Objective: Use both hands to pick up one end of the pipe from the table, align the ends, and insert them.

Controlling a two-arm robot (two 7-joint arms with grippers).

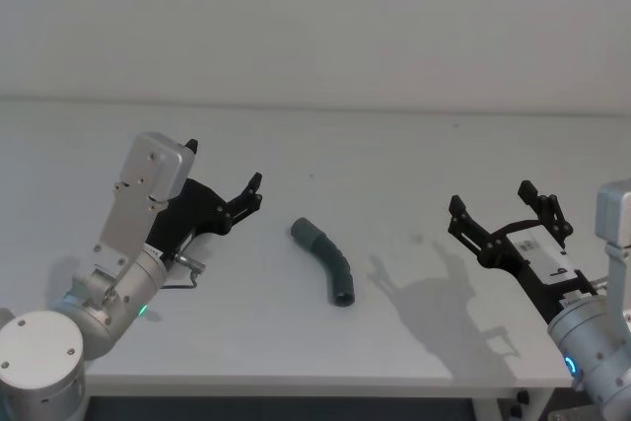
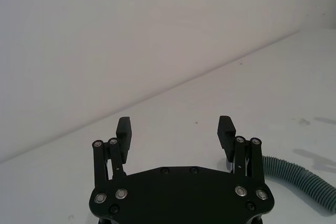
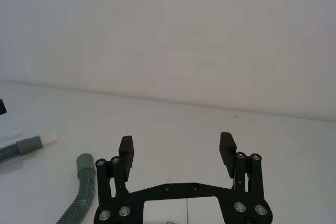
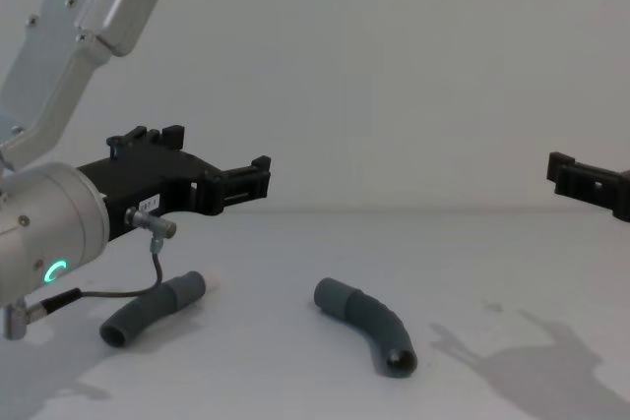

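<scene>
A dark grey curved pipe piece (image 1: 325, 258) lies in the middle of the off-white table (image 1: 394, 145), with its collared end (image 4: 397, 362) towards the back. The other pipe piece (image 4: 153, 309) lies on the table under my left arm, and its white tip (image 3: 49, 138) shows in the right wrist view. My left gripper (image 1: 225, 167) hovers open above the table, left of the middle piece and holding nothing. Right of that piece, my right gripper (image 1: 491, 196) is raised, open and empty. A ribbed pipe piece (image 2: 299, 177) lies beside the left gripper's fingers.
A plain white wall (image 1: 315, 17) stands behind the table. The table's front edge (image 1: 296, 380) runs close below both arms. The arms cast shadows (image 1: 434, 293) on the surface right of the middle piece.
</scene>
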